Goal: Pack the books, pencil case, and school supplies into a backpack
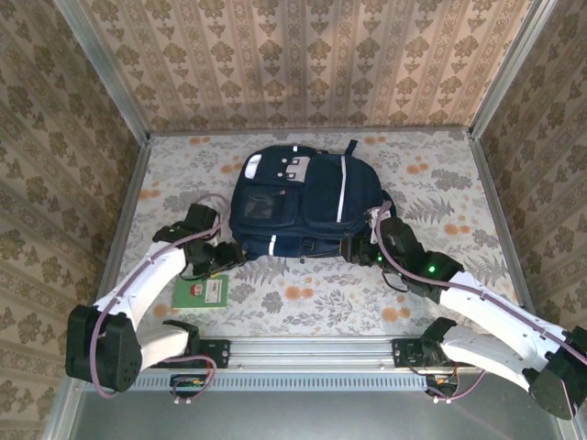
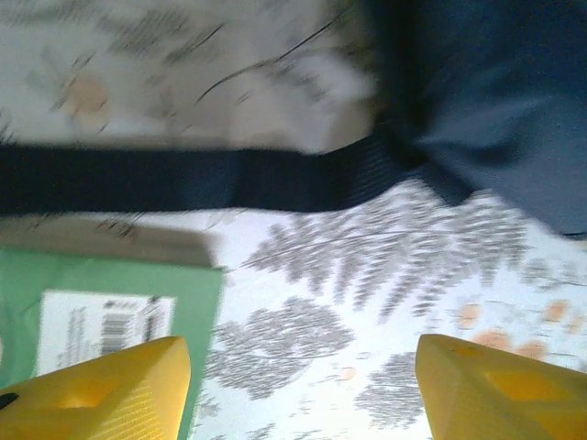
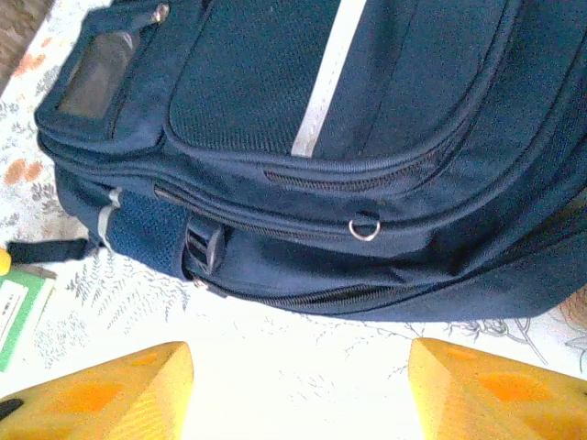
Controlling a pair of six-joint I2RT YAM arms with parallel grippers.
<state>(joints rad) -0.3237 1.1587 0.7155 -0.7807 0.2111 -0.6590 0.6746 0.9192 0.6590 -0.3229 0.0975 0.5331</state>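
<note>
Top: backpack (image 1: 303,206) sits mid-counter (image 1: 440,183), toward the far edge. Green book (image 1: 204,291) is left out near the left edge, so still to be packed. Free room right and along the near edge.
Left wrist: left claw (image 2: 303,367) open, empty, over the book's edge; strap (image 2: 183,179) just beyond.
Right wrist: right claw (image 3: 301,367) open, empty, at the backpack's near side; zips look shut.
</note>
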